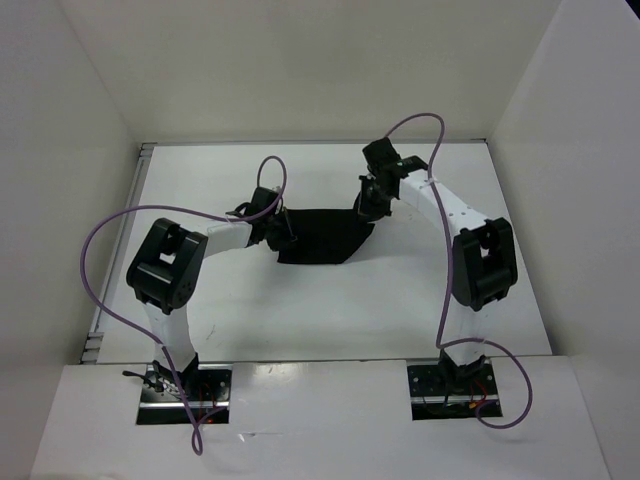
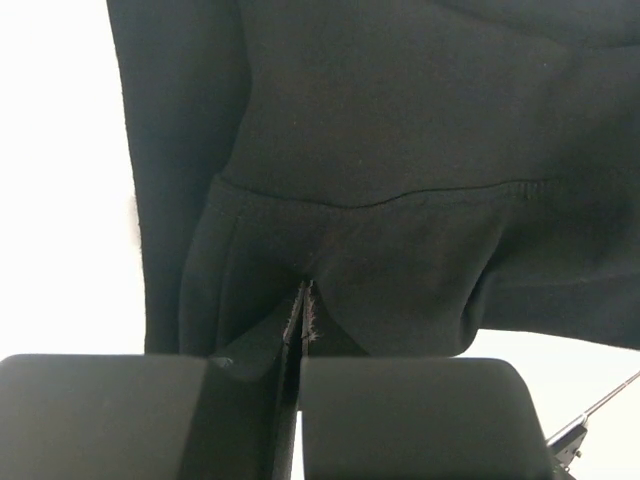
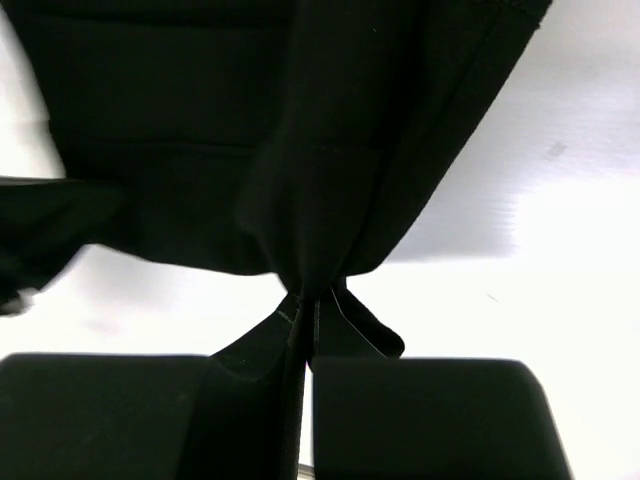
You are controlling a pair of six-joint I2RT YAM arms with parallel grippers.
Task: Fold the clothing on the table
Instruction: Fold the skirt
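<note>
I'm seeing the left gripper (image 2: 302, 318) with its fingers pressed together, pinching a fold of the black clothing (image 1: 325, 238) at a stitched hem. The right gripper (image 3: 308, 305) is likewise clamped tight, and I'm watching the fabric bunching into a narrow pleat where it enters the jaws. From overhead, the garment is lying mid-table, stretched between the two grippers. Its long axis is running left to right, with the left end held by my left arm and the far right corner by my right. Its near edge is running straight, with the right side slanting toward the right gripper. The right held corner is lifted off the white table (image 1: 350, 310), but I cannot tell whether the left held end is lifting off it. Purple cables (image 1: 100, 250) are looping off both arms. Plain white walls (image 1: 300, 60) are enclosing the table on three sides.
</note>
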